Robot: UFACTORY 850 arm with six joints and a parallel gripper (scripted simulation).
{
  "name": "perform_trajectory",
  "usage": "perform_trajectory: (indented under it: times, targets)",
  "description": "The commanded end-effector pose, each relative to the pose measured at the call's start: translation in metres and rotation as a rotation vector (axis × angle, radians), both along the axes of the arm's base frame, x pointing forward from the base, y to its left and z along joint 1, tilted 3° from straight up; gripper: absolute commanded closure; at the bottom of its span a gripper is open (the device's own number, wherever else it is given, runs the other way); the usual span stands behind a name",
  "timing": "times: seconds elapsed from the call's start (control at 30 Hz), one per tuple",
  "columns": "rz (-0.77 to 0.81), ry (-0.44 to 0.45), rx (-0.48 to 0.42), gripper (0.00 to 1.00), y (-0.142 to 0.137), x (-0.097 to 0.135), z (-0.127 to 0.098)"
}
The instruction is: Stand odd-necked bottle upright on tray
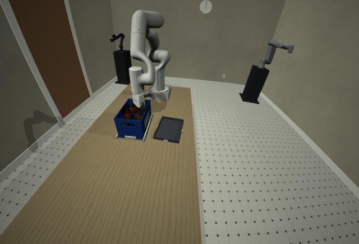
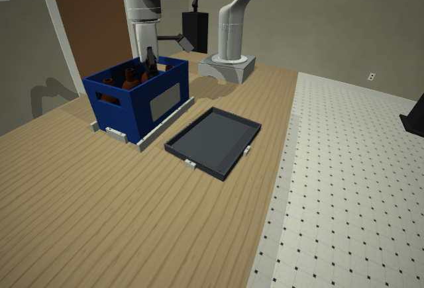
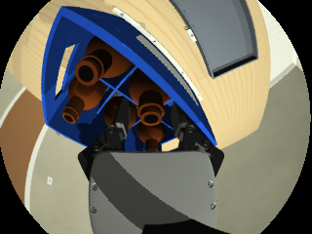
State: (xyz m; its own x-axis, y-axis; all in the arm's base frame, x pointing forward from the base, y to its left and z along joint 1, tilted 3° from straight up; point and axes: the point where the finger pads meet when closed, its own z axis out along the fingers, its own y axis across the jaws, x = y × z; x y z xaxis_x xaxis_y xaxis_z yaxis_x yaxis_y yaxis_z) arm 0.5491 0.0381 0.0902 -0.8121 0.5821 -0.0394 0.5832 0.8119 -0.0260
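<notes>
A blue crate (image 2: 136,98) stands on the wooden table and holds several brown bottles (image 2: 130,79), all upright in its cells. My gripper (image 2: 150,64) reaches down into the crate at its far right side. In the wrist view my gripper (image 3: 150,106) is open, with one finger on each side of a bottle's neck (image 3: 150,116) and a gap between fingers and neck. The dark grey tray (image 2: 212,141) lies to the right of the crate and holds nothing. In the top view the crate (image 1: 134,119) and the tray (image 1: 169,129) sit side by side in front of the arm's base.
White stop blocks (image 2: 116,134) and a white rail (image 2: 165,123) hold the crate in place; small white blocks (image 2: 189,163) sit at the tray's edges. The arm's base (image 2: 227,67) stands behind the tray. Two black pedestals with camera arms (image 1: 254,83) stand on the tiled floor.
</notes>
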Motion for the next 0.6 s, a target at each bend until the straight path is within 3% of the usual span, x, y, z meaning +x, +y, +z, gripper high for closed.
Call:
perform_trajectory:
  times: [0.0, 0.57]
  targets:
    - [0.000, -0.002, 0.000, 0.35, 0.0001, 0.0009, 0.0008]
    - [0.000, -0.002, 0.000, 0.35, 0.0003, 0.0008, 0.0043]
